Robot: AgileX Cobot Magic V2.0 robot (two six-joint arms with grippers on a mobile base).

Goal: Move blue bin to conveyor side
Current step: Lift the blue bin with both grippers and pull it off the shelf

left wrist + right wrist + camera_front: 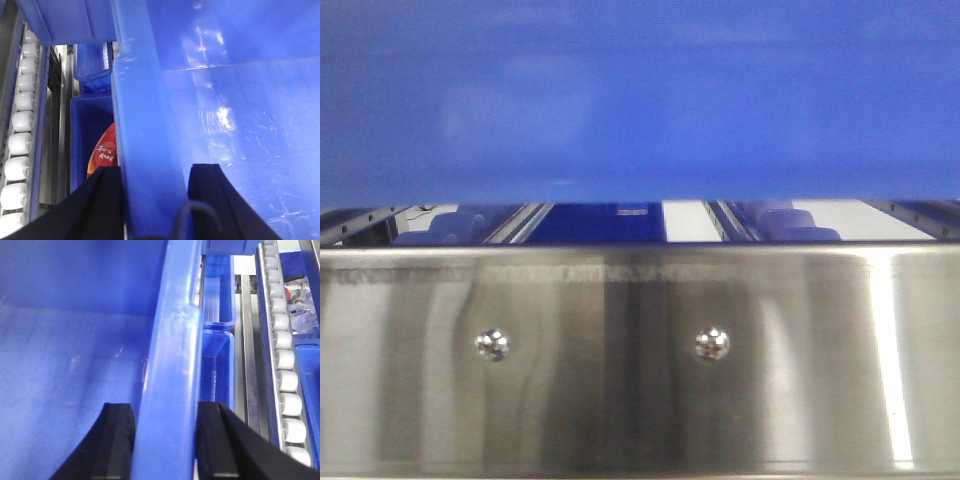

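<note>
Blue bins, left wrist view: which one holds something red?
The low bin left of the gripped bin; a red pack lies inside it, the others show none.

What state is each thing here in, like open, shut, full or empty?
Large glossy blue plastic bin: empty where visible, clamped at both walls.
Left gripper: shut on its wall.
Right gripper: shut on the other wall.
Second blue plastic bin: holds a red packet.

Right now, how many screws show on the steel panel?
2: the left screw and the right screw, level with each other on the steel panel. The panel runs past the frame, so more may be hidden.
</note>
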